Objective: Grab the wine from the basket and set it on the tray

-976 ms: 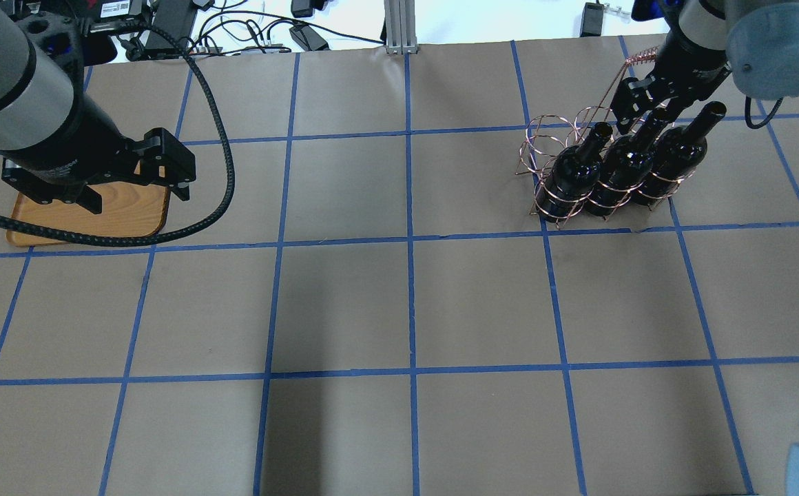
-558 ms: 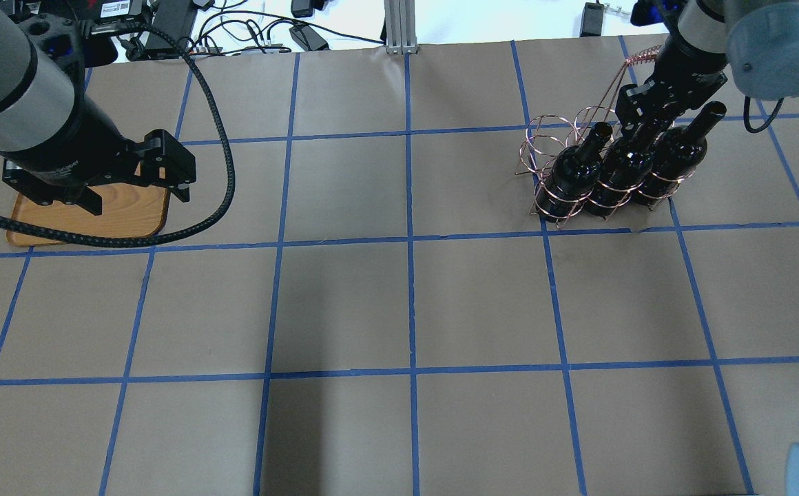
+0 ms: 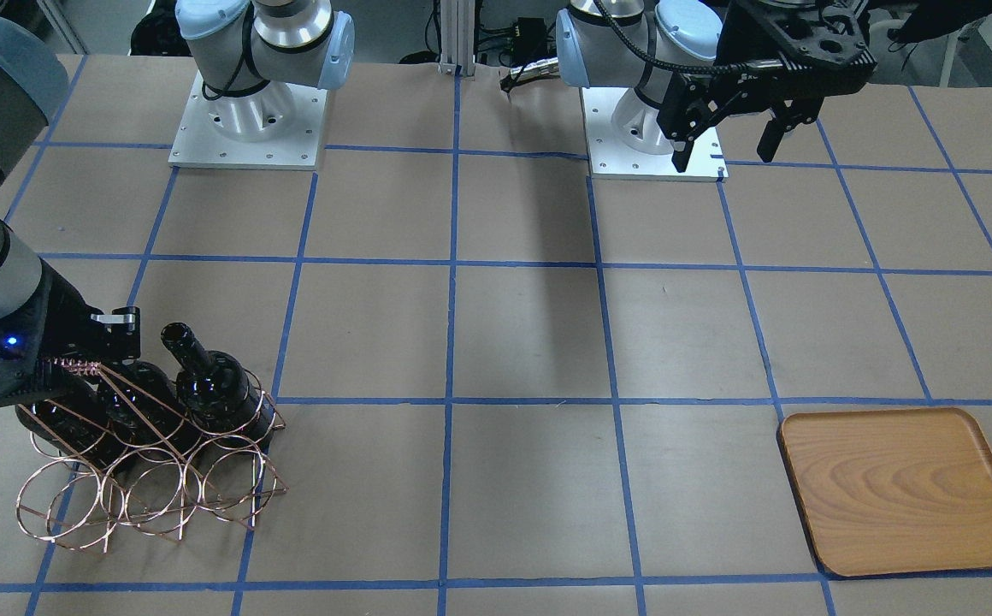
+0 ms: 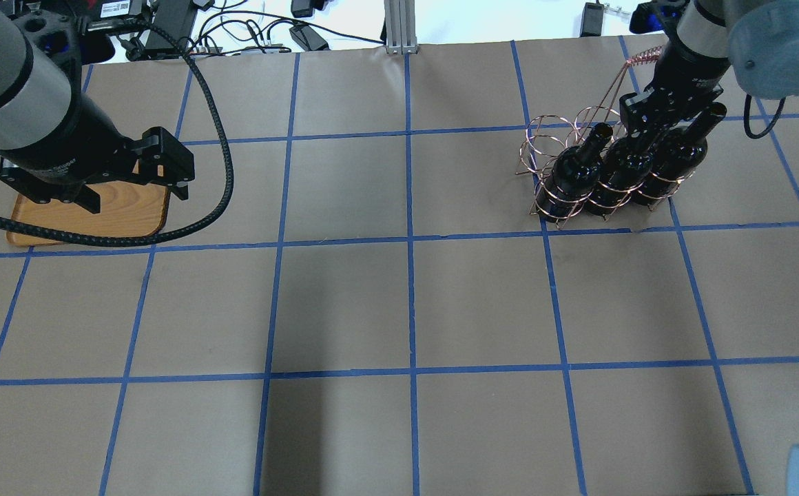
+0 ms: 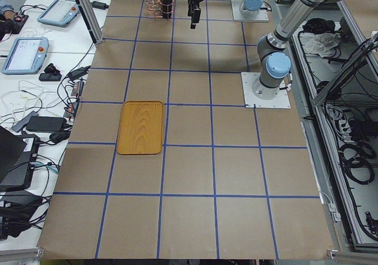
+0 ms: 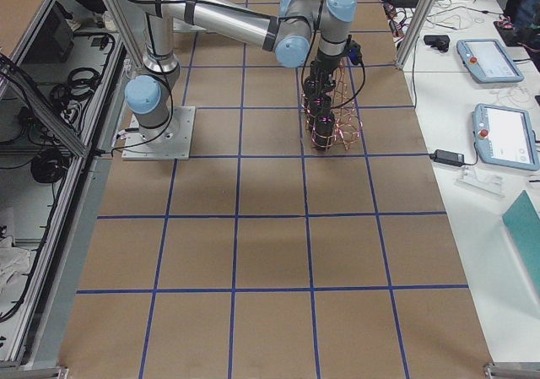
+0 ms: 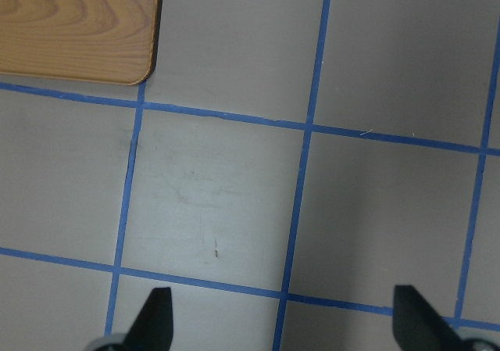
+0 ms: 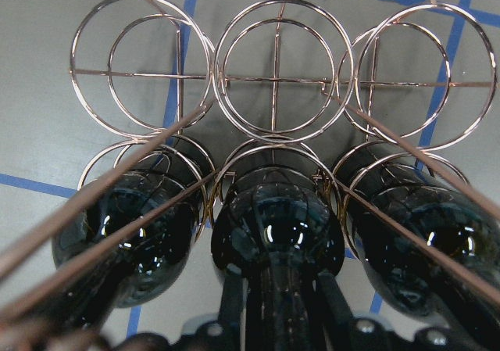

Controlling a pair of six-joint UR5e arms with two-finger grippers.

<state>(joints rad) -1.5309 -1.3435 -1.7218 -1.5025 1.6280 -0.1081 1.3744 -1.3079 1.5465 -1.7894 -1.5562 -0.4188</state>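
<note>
Copper wire first: found the basket (image 4: 544,138) at the upper right of the overhead frame, standing on the brown paper of the table (image 4: 344,303). Counted three black bottles in its lower row of rings there, the same row that ran along the bottom of the right wrist frame. Saw the right gripper (image 4: 649,127) down over the middle bottle (image 4: 620,169), with its fingers (image 8: 230,308) set either side of the neck. Could not tell whether clamped on the glass or just shy of it. Noted a second bottle (image 4: 572,176) on the left of the middle one in that frame and a third bottle (image 4: 671,158) on the right, each in its own ring. Spotted the coiled handle (image 3: 77,368) just beside the right gripper in the front-facing frame. Found the wooden tray (image 4: 138,213) at the left edge of the overhead frame, flat on the table and well apart from the basket. Saw the left gripper (image 4: 134,193) raised over the tray's right end there, jaws wide apart. Caught its fingertips (image 7: 156,316) in the bottom corners of the left wrist frame, above taped paper, with one tray corner at the upper left.
</note>
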